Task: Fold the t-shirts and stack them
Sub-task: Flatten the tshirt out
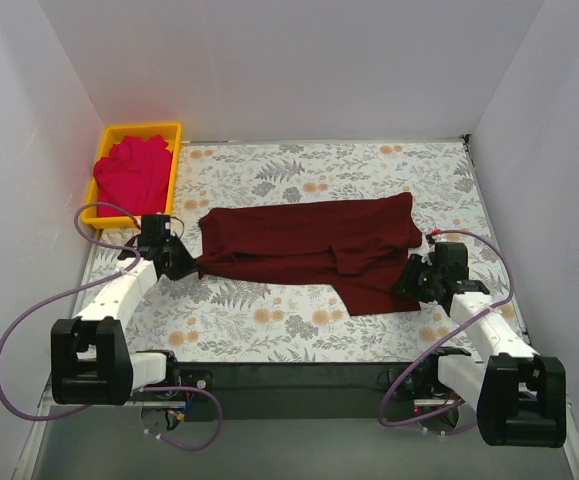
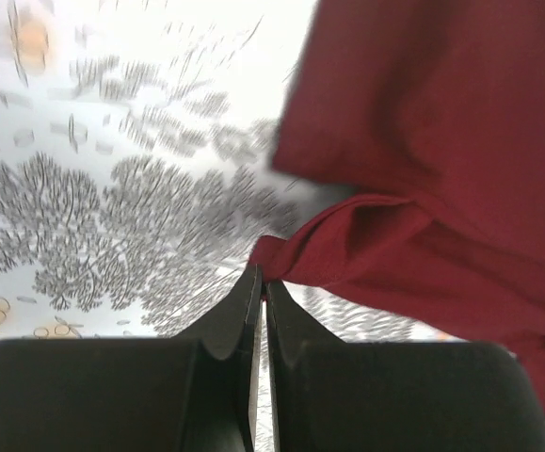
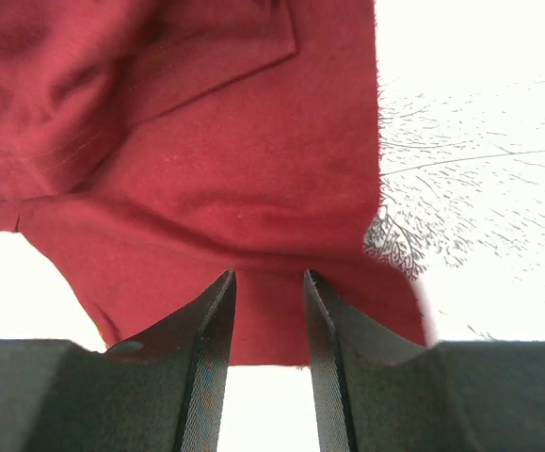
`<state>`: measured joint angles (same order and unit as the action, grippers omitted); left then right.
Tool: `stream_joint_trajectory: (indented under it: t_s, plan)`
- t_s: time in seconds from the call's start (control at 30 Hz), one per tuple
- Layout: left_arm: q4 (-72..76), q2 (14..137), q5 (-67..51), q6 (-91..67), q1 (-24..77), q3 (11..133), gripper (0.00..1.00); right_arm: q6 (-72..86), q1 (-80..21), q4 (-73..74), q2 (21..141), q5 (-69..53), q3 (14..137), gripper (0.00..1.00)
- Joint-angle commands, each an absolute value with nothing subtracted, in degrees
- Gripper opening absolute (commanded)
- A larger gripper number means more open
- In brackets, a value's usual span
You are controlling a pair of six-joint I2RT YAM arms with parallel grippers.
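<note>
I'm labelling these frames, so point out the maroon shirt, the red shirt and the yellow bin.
maroon shirt (image 1: 309,245), top view, middle of its body.
red shirt (image 1: 131,172), top view, centre of the bundle.
yellow bin (image 1: 141,127), top view, far rim.

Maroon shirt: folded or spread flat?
Partly folded: the maroon shirt lies as a wide doubled-over band on the table, one flap jutting toward the near right.

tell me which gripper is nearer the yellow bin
Left. The left gripper sits in front of the yellow bin; the right gripper is across the table, at the maroon t-shirt's right edge.
</note>
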<state>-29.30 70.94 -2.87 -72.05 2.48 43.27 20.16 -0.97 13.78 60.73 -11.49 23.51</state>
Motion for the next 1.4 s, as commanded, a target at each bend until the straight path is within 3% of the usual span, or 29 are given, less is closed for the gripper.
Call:
stream_joint_trajectory:
  t_s: [0.0,0.13,0.4,0.87,1.17,1.37]
  plan:
    - [-26.0,71.0,-10.3,-73.4,1.3,36.4,0.00,19.9,-0.5,14.9,54.0,-10.4,23.8,0.44]
    - [-25.6,70.0,-8.4,-71.3,1.3,36.0,0.08,20.7,-0.5,11.8,54.7,-12.7,25.7,0.54]
    - [-23.3,67.9,-5.8,-69.4,1.3,34.0,0.47,20.4,-0.9,5.5,61.7,-15.3,29.0,0.57]
    - [-22.6,72.6,-5.5,-68.7,1.2,35.9,0.47,22.6,-4.5,-4.2,83.5,-17.1,44.4,0.54]
    - [-19.7,83.1,-8.4,-70.7,1.1,41.0,0.32,23.5,-3.3,-4.5,98.8,-15.7,56.0,0.54]
    - [-18.5,93.9,-8.9,-70.8,1.1,49.6,0.31,24.0,-2.4,-3.9,106.5,-12.7,65.8,0.54]
